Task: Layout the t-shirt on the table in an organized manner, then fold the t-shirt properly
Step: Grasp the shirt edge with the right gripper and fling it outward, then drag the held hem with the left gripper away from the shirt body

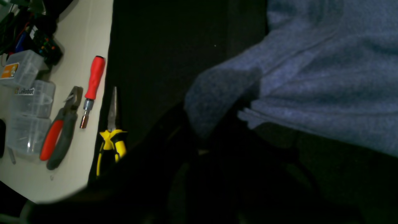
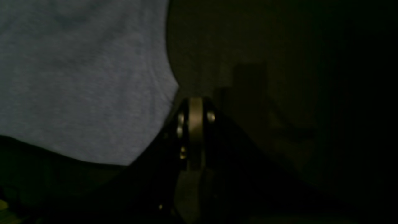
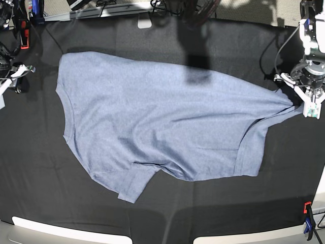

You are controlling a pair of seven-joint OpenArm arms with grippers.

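Observation:
The light blue-grey t-shirt [image 3: 162, 127] lies spread across the black table [image 3: 167, 213], plain side up, with creases and one sleeve [image 3: 134, 183] folded out toward the front. One stretched corner reaches my left gripper [image 3: 304, 101] at the right edge. Its white fingers are closed on that corner. In the left wrist view a fold of the t-shirt [image 1: 311, 77] hangs over the dark fingers. My right gripper [image 3: 18, 72] sits at the far left, a little apart from the shirt's edge. In the right wrist view the right gripper [image 2: 196, 102] looks shut, beside the t-shirt [image 2: 80, 81] and holding nothing.
A white bench [image 1: 77, 31] left of the table holds a red screwdriver [image 1: 93, 84], red-grey pliers [image 1: 59, 133] and clear plastic boxes [image 1: 28, 102]. Yellow-handled pliers [image 1: 112, 140] lie at its edge. A blue-orange clamp [image 3: 307, 218] grips the front right corner. Cables [image 3: 177, 7] run along the back.

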